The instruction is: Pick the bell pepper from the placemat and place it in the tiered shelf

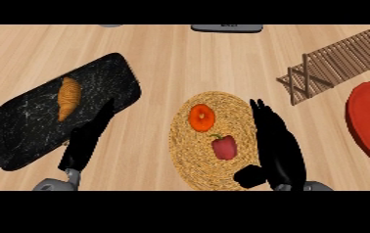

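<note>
A red bell pepper (224,147) with a green stem lies on the round woven placemat (189,153), near its middle. Just above it on the mat sits an orange-red tomato (201,117). My right hand (278,146) is over the mat's right edge, fingers straight and pointing up the view, thumb low at the mat's lower right; it stands beside the pepper and does not touch it. The wooden tiered shelf (329,68) stands at the upper right. My left hand (85,141) rests open at the lower left, over the dark board's edge.
A black marbled board (33,124) with a croissant (67,97) lies at the left. A red object (359,119) is cut off by the right edge, below the shelf. A dark grey item (226,27) lies at the counter's far edge.
</note>
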You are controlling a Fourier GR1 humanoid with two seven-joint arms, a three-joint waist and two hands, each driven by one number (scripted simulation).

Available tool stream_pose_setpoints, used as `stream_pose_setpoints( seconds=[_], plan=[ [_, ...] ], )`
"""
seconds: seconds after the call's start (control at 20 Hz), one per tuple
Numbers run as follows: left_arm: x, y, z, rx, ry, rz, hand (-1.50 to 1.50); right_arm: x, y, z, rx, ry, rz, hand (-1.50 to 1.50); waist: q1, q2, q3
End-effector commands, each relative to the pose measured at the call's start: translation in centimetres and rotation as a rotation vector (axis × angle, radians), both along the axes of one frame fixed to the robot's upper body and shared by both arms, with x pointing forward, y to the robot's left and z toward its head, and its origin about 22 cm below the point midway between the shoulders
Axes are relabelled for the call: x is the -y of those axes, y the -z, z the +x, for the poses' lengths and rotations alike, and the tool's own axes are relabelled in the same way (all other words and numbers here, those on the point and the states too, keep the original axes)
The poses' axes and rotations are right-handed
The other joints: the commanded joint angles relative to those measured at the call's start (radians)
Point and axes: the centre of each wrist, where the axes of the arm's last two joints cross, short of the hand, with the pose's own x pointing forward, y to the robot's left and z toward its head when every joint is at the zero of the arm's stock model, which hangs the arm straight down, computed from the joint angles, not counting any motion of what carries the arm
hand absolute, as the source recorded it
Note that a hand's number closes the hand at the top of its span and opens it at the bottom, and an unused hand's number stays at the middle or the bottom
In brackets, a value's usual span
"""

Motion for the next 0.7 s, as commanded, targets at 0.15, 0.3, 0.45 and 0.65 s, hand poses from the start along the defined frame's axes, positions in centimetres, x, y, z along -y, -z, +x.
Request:
stream_pose_setpoints(
  seconds=[0.15, 0.3, 0.45, 0.65],
  plan=[
    [-1.2, 0.7, 0.5, -0.025, -0.024, -0.003, 0.0, -6.2, 0.8, 0.6, -0.166, 0.134, -0.094, -1.5, -0.026, 0.001, 0.001],
    [-0.7, 0.7, -0.1, -0.019, -0.027, -0.001, 0.0, -7.7, 1.0, 1.2, -0.162, 0.152, -0.081, -1.5, -0.025, 0.0, 0.002],
    [-0.2, 0.7, -0.4, -0.004, -0.032, -0.02, 0.0, -9.6, 1.9, 1.3, -0.17, 0.177, -0.138, -1.5, -0.022, -0.002, 0.002],
    [-1.2, -0.2, -0.8, -0.015, -0.027, 0.005, 0.0, -8.5, 2.8, 1.8, -0.144, 0.211, -0.194, -1.5, -0.025, -0.003, 0.003]
  ],
)
